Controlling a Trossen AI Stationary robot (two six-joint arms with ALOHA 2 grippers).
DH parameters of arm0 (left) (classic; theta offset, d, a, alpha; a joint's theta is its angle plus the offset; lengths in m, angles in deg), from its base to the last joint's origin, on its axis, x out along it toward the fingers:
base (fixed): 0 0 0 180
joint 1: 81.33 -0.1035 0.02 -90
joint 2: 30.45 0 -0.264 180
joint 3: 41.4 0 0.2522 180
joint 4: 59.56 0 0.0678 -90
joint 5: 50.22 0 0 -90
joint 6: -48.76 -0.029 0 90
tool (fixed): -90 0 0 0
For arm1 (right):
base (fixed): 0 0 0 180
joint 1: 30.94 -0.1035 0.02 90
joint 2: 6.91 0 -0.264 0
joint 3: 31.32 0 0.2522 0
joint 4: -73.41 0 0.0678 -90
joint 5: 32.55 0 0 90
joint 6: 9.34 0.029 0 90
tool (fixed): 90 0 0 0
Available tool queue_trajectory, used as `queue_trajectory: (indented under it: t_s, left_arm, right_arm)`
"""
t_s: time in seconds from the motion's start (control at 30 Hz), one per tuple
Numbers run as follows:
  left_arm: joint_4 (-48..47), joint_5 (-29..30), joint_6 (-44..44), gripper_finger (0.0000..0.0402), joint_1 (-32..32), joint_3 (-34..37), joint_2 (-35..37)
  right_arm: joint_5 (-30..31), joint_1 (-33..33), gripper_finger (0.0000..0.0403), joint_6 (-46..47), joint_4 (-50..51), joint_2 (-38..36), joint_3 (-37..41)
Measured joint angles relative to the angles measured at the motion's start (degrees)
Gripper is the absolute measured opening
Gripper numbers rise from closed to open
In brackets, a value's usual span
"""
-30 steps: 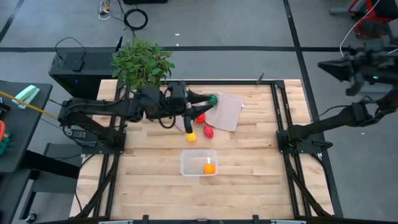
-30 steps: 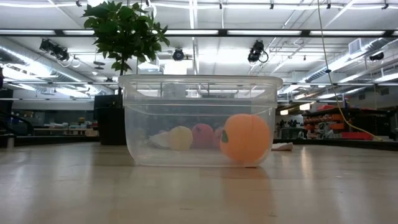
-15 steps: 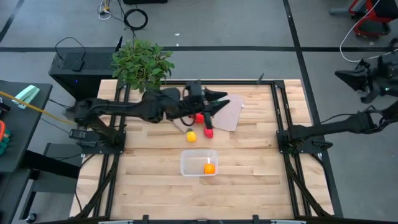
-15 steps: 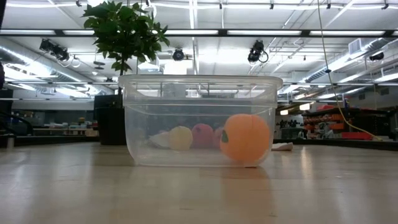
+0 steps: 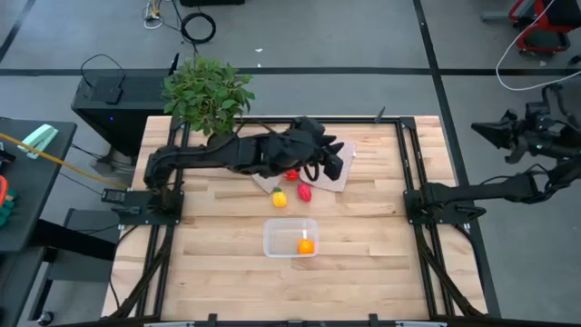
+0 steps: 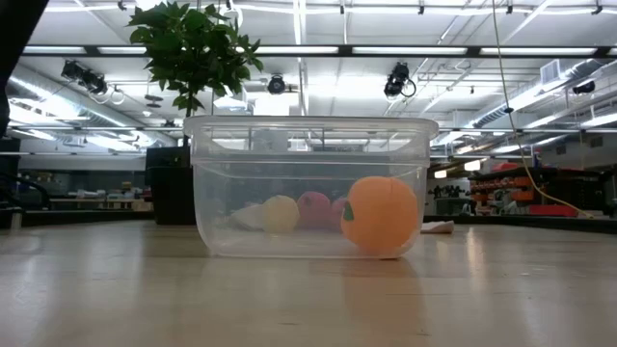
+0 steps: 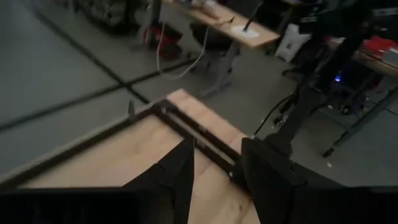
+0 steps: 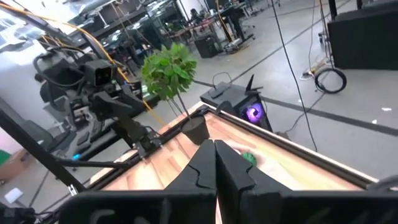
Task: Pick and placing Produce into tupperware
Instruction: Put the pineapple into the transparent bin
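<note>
The clear tupperware (image 5: 290, 237) (image 6: 308, 183) sits on the table's near middle with the orange piece (image 5: 306, 243) (image 6: 381, 214) resting on its bottom. Yellow (image 5: 280, 200) and red (image 5: 305, 192) pieces lie on the wood beside the beige cloth (image 5: 338, 178). The second red piece (image 5: 291, 173) is half under my left arm. The dark green piece (image 8: 249, 158) shows only in the right wrist view; in the high view my arm hides it. My left gripper (image 5: 338, 163) (image 7: 217, 180) hovers open over the cloth, holding nothing. My right gripper (image 8: 214, 168) is shut, off the table's right side.
A leafy potted plant (image 5: 207, 91) (image 8: 171, 71) stands at the table's far left corner. Black frame rails (image 5: 410, 173) run along the left and right edges. Bare wood lies around the tupperware and toward the table's right.
My left arm has stretched toward the table's right, carrying its gripper from beside the green piece out over the cloth and turning it. The green piece, seen at the fingertips before, is now covered by the arm in the high view. My right arm has shifted off the table.
</note>
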Motion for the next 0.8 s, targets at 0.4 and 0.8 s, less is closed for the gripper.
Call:
queue_trajectory:
  t_s: [0.4,0.8]
  left_arm:
    - [-29.6,-2.6,14.6,0.0105,0.1,-1.2,-2.8]
    - [-42.3,-6.2,21.4,0.0105,0.9,-0.6,-4.2]
  right_arm:
    - [-0.4,0.0,0.0002,1.9,-0.9,-1.3,4.8]
    - [2.2,0.0,0.0002,7.7,-2.0,-1.3,4.7]
